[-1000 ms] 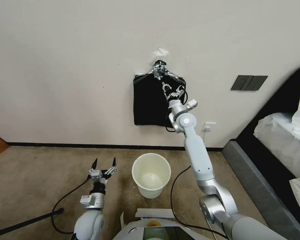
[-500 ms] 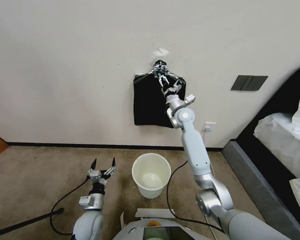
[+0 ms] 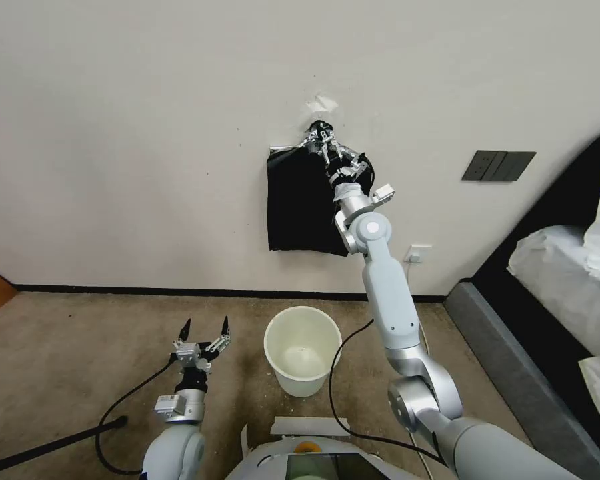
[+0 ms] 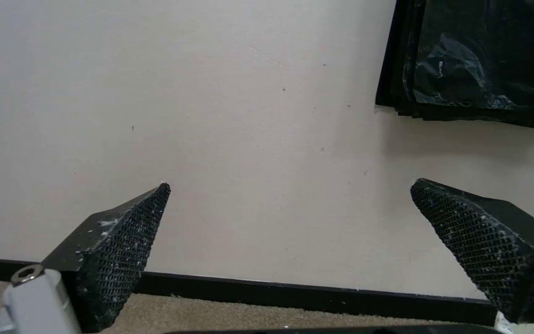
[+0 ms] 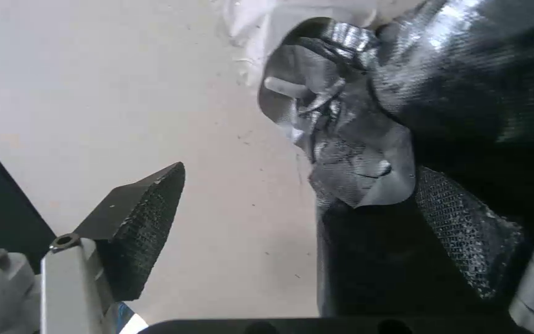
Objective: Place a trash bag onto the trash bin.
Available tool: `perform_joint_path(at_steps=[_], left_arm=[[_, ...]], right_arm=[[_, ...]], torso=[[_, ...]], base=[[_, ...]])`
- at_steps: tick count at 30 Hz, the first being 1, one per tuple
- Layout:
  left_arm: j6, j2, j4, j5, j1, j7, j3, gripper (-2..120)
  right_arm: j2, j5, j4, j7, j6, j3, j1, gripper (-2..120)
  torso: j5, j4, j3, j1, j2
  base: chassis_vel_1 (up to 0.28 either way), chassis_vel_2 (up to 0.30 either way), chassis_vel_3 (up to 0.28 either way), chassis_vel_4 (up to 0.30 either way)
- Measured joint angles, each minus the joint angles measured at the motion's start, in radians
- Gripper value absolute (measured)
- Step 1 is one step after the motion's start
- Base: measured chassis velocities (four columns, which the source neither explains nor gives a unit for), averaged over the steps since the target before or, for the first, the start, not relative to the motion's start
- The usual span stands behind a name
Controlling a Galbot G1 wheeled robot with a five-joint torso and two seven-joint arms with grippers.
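Up high, right gripper (image 3: 328,148) reaches to the wall (image 3: 147,133), sitting at the silvery bunched top (image 3: 317,135) of the black bag bundle (image 3: 300,207) hanging there. In the right wrist view its fingers are spread apart: one textured finger (image 5: 146,222) sits clear against bare wall, the other finger (image 5: 465,232) lies against the black plastic just below the crumpled silver knot (image 5: 341,153). Nothing pinched between them. A single trash bag can't be told apart from the bundle; the sheets hang stacked flat on the wall, layered edges seen in the left wrist view (image 4: 483,60).

Trash bin (image 3: 303,350), cream-white and round, stands upright on the brown carpet (image 3: 60,347) below the bundle, near the black baseboard (image 3: 147,291), unlined, pale inside showing.

Left gripper (image 3: 203,330) is parked low, just beside the bin on the robot's left, fingers wide open and holding nothing, tips pointing up toward the wall; its two black textured pads (image 4: 125,246) frame bare wall and baseboard. A black cable (image 3: 333,393) loops on the floor beside the bin by the right arm.

Dark switch plate (image 3: 498,165) and white outlet (image 3: 417,253) on the wall to the right of the bundle.
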Motion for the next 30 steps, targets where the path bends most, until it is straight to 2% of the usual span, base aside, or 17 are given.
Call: perform_joint_path(at_steps=[13, 18, 20, 28, 30], left_arm=[[0.000, 0.001, -0.010, 0.000, 0.011, 0.000, -0.004, 100], [0.000, 0.001, -0.010, 0.000, 0.016, 0.000, -0.005, 100], [0.000, -0.002, -0.012, 0.000, 0.019, 0.000, -0.004, 100], [0.000, -0.006, -0.014, 0.001, 0.022, 0.000, 0.001, 100], [0.000, -0.005, -0.016, 0.001, 0.022, 0.000, 0.000, 100]], right_arm=[[0.021, -0.002, -0.027, -0.014, -0.013, -0.002, 0.029, 86], [0.026, -0.004, -0.037, -0.017, -0.013, -0.001, 0.032, 76], [0.027, -0.004, -0.037, -0.014, -0.014, -0.001, 0.030, 68], [0.025, -0.004, -0.047, -0.015, -0.015, 0.005, 0.028, 63], [0.026, -0.004, -0.050, -0.015, -0.015, 0.008, 0.032, 52]], torso=[[0.0000, 0.0001, 0.000, 0.000, 0.000], [0.0000, 0.0001, 0.000, 0.000, 0.000], [0.0000, 0.0000, 0.000, 0.000, 0.000], [0.0000, 0.0000, 0.000, 0.000, 0.000], [0.0000, 0.0000, 0.000, 0.000, 0.000]], base=[[0.000, 0.000, 0.000, 0.000], [0.000, 0.000, 0.000, 0.000], [0.000, 0.000, 0.000, 0.000], [0.000, 0.000, 0.000, 0.000], [0.000, 0.000, 0.000, 0.000]])
